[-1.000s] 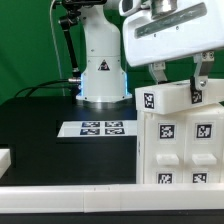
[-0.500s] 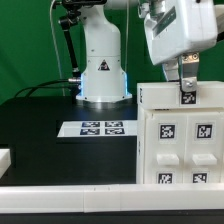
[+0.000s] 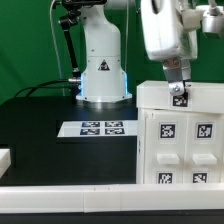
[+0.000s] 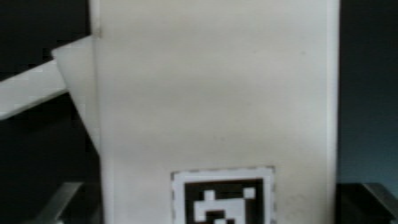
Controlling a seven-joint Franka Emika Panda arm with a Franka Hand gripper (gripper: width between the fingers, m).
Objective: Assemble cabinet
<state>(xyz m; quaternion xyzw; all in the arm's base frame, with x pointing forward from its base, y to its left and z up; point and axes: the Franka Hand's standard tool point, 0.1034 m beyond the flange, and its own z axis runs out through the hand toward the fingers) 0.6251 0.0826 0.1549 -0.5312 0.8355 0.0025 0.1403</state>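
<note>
Exterior view, left to right. At the exterior view's left edge, a small flat white plastic piece (image 3: pixel 5 157) lies on the black table (image 3: pixel 40 125); it sits as it did one second ago. Toward the centre, the marker board (image 3: pixel 101 128), a thin white sheet carrying four printed tags, lies flat in front of the white robot base (image 3: pixel 102 55), likewise unchanged. At the exterior view's right stands the cabinet (image 3: pixel 180 135), a boxy white plastic body of tagged panels. One second ago a white top panel was held askew on top of this body; half a second ago it was straighter; it now lies flat across the top of the cabinet, still a little askew. The two-finger gripper (image 3: pixel 178 88) has turned from broadside to end-on and is lowered onto the top's front edge, where a tag (image 3: pixel 180 99) shows just beneath it. Its fingers still clamp the panel. The wrist view is filled by a white panel face (image 4: pixel 214 90) with a tag (image 4: pixel 228 197). The seating step appears nearly complete; release would plausibly follow.
</note>
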